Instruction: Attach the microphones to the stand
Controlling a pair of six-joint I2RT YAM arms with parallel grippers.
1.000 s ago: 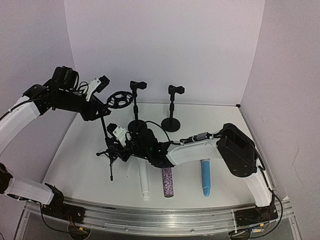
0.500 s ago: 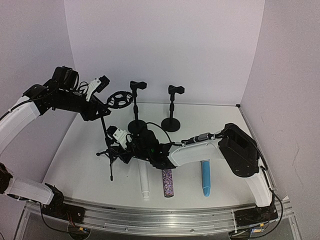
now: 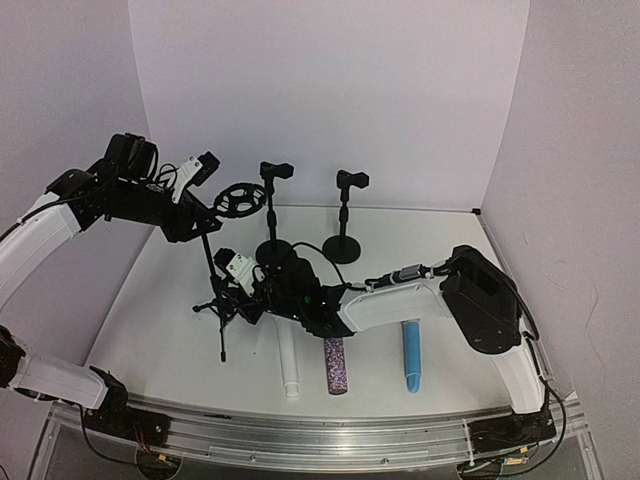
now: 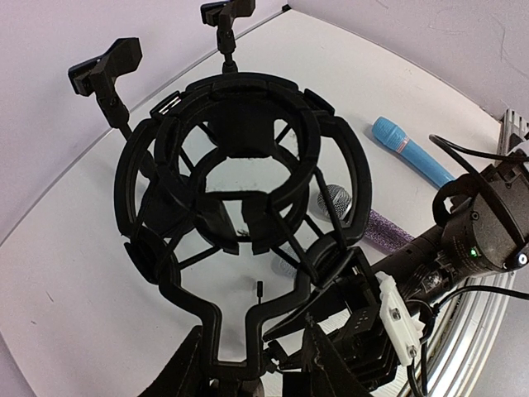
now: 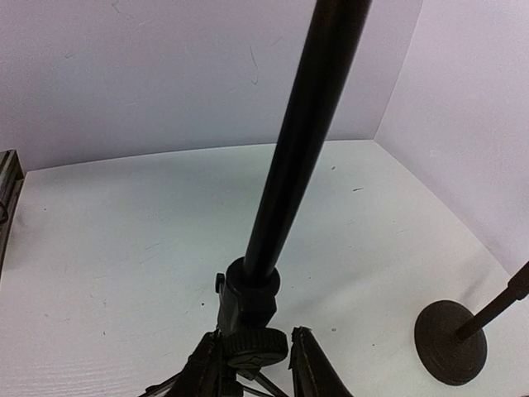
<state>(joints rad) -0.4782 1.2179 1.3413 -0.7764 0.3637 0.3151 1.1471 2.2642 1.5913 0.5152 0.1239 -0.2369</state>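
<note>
1. Top external view — three microphones lie side by side on the white table, near its front edge. The white microphone is on the left. The purple-glitter microphone is just beside it. The light blue microphone lies apart on the right.
2. All three rest flat on the table. My right arm crosses over the far ends of the white and purple ones.
3. Left wrist view: my left gripper is clamped on the bottom stem of the black shock mount, one finger on each side. The round cage is held up above the table.
4. Right wrist view: my right gripper is closing its fingers on either side of the collar of the tripod stand, just below the pole — which leans to the right in this view.
5. Behind, nearer the back wall, the left desk stand and the right desk stand stand upright. Each has a round base and a clip on top.
</note>
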